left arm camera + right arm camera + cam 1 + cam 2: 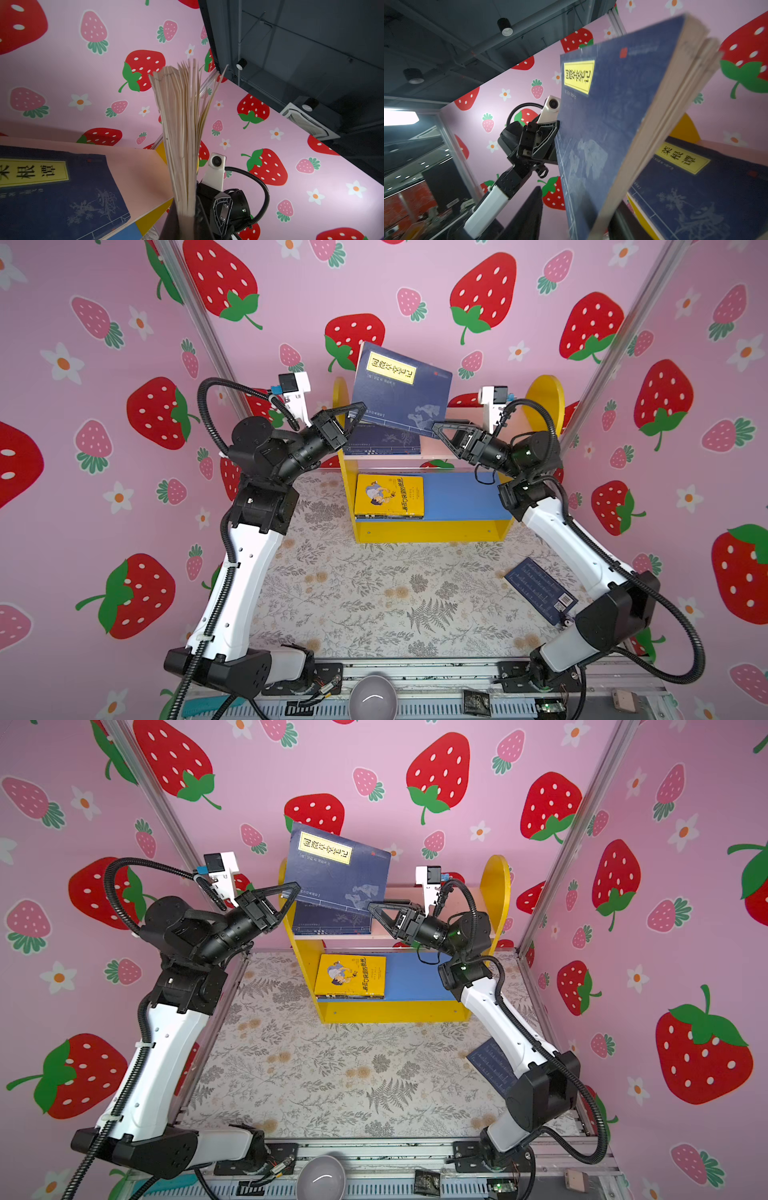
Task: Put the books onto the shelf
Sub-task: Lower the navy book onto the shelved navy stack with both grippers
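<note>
A navy book [399, 385] [336, 873] with a yellow title label stands tilted in the air above the shelf's pink upper board [459, 413]. My left gripper [358, 409] [186, 218] is shut on its lower left corner, with the page edges [182, 124] fanning out. My right gripper [438, 429] [573, 220] is open, its fingers standing either side of the book's lower right corner [602, 124] with a gap. Another navy book [384, 441] [58, 191] lies flat on the upper board. A yellow book [388, 494] tops a small stack on the blue lower board [461, 497]. One more navy book [540, 591] lies on the table.
The shelf [395, 1011] stands against the back wall, with its yellow round-topped sides beside both grippers. Strawberry-print walls close in on three sides. A grey bowl [372, 697] and a black packet [476, 701] sit on the front rail. My right arm partly covers the table book.
</note>
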